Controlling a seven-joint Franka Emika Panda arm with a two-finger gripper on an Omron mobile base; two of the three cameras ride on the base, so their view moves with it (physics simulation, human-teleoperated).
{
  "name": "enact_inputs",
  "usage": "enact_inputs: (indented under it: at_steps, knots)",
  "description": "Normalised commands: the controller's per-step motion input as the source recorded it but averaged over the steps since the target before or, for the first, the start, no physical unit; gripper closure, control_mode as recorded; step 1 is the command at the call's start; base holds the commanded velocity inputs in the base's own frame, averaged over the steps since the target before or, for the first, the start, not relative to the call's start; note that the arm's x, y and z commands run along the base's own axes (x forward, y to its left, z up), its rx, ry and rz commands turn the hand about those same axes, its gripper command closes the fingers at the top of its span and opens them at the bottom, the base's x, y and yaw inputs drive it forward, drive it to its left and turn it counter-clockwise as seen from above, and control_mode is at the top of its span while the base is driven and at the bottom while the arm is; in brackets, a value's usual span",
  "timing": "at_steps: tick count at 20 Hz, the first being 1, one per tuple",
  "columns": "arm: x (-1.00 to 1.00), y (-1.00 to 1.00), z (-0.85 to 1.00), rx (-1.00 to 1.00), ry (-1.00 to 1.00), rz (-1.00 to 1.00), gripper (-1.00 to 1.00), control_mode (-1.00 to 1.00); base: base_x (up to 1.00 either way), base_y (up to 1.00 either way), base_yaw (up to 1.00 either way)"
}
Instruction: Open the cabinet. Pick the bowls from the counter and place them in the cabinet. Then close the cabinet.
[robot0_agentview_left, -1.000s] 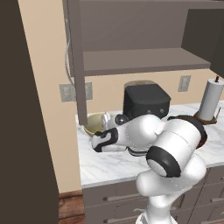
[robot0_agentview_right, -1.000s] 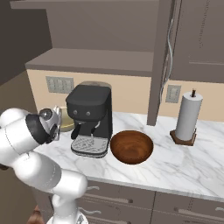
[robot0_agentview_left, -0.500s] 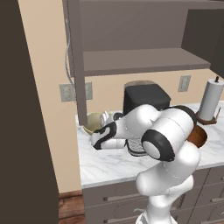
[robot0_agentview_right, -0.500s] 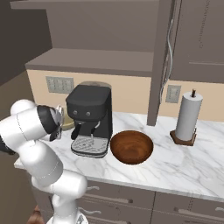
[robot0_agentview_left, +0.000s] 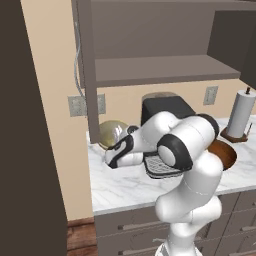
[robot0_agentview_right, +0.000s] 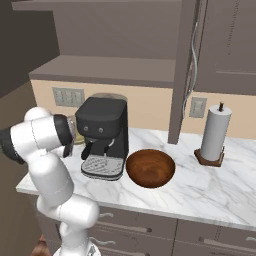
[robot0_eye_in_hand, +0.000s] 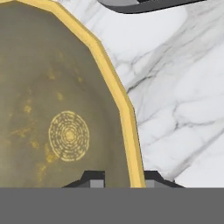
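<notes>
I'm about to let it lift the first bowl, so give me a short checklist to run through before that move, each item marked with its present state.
1. Cabinet doors open, shelf reachable: ok, both doors stand swung out and the shelf is bare.
2. Gripper astride the olive-yellow bowl rim: ok, in the hand view one fingertip sits inside the rim and one outside.
3. Gripper shut on that rim: ok, the tips sit close against it.
4. Bowl free of the coffee machine: cannot tell, the arm hides the gap.
5. Wooden bowl waiting on the counter: ok, it sits right of the coffee machine.
6. Paper towel roll out of the lift path: ok, it stands far right.
</notes>
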Motion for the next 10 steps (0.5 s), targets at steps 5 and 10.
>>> enact_inputs:
  at_steps: [5, 10]
  knots:
    - [-0.06, 0.05, -0.1, 0.0, 0.04, 0.0, 1.0, -1.0, 0.0, 0.0, 0.0]
    - [-0.47, 0.0, 0.18, 0.0, 0.0, 0.0, 1.0, -1.0, 0.0, 0.0, 0.0]
